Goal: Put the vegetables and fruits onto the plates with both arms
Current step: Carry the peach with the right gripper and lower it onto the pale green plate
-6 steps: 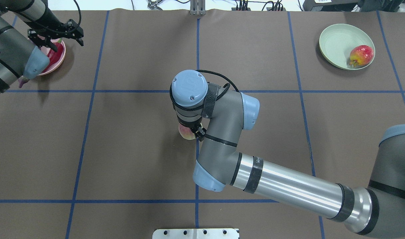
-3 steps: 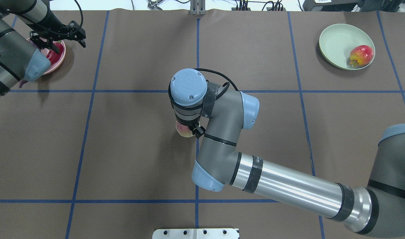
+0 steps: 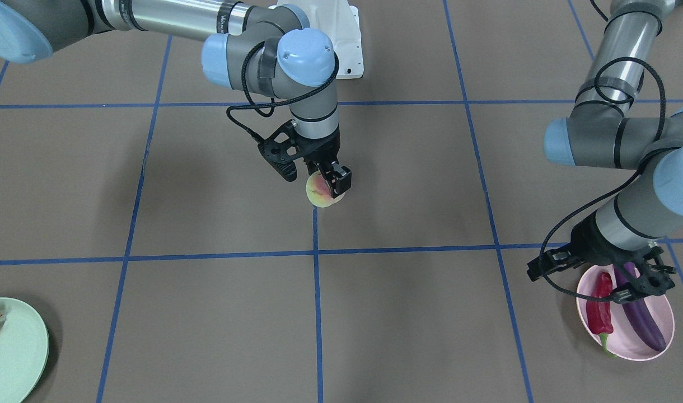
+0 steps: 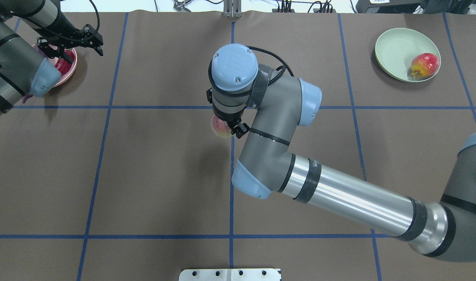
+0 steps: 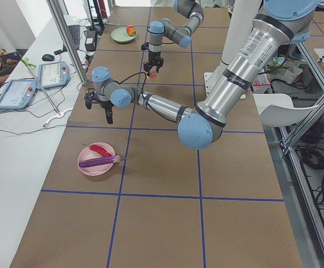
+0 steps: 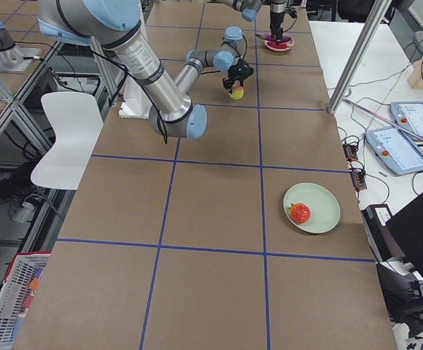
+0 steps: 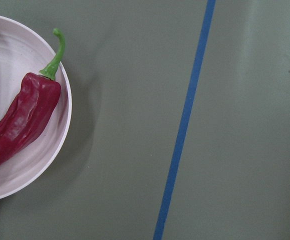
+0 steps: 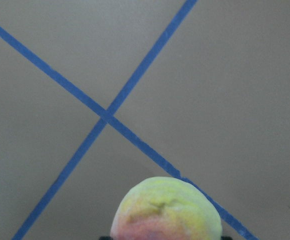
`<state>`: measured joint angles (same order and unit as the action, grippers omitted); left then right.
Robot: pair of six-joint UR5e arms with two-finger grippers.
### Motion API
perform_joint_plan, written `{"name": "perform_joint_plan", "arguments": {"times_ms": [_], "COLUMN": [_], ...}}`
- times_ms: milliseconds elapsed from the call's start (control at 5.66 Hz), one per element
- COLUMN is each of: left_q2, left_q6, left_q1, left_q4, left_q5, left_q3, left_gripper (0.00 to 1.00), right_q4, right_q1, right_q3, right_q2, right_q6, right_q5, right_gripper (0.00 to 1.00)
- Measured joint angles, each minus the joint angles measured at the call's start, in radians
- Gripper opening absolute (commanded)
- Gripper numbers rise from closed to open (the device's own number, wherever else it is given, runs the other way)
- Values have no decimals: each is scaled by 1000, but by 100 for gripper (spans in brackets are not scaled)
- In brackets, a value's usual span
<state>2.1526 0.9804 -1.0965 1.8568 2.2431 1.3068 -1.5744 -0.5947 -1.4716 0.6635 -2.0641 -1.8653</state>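
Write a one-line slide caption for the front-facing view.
Right gripper holds the peach mid-table; open left gripper hovers over the pink plate with chili and eggplant.

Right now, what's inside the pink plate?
A red chili pepper and a purple eggplant lie side by side in the pink plate. From the front, the left gripper covers one eggplant end and the plate's back rim.

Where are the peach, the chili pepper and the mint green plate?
peach [image 3: 318,196]: exterior front-facing view, on its exposed yellow-green side.
chili pepper [image 7: 25,117]: left wrist-mounted view, on the middle of its wrinkled red body.
mint green plate [image 4: 396,47]: overhead exterior view, on its bare inner floor.
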Motion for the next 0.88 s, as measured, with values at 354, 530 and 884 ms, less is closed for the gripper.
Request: {"name": "perform_joint_plan", "arguments": {"times_ms": [354,530,884], "left_q2": [0,0,0], "left_q6": [17,40,89], "left_q1": [7,18,46], "left_q4": [-1,-1,-1], "left_q5": [2,1,-1], "left_q3": [19,32,59], "left_gripper": [100,100,100], "right_q4": [-50,-50,-21], "right_q1": [-164,-251,-412], "right_q3": [-19,-14,85], "right_q2": [58,106,175], "right_q6": [223,371,652], "right_q5": [-52,-78,-103], "right_gripper": [0,0,0]}}
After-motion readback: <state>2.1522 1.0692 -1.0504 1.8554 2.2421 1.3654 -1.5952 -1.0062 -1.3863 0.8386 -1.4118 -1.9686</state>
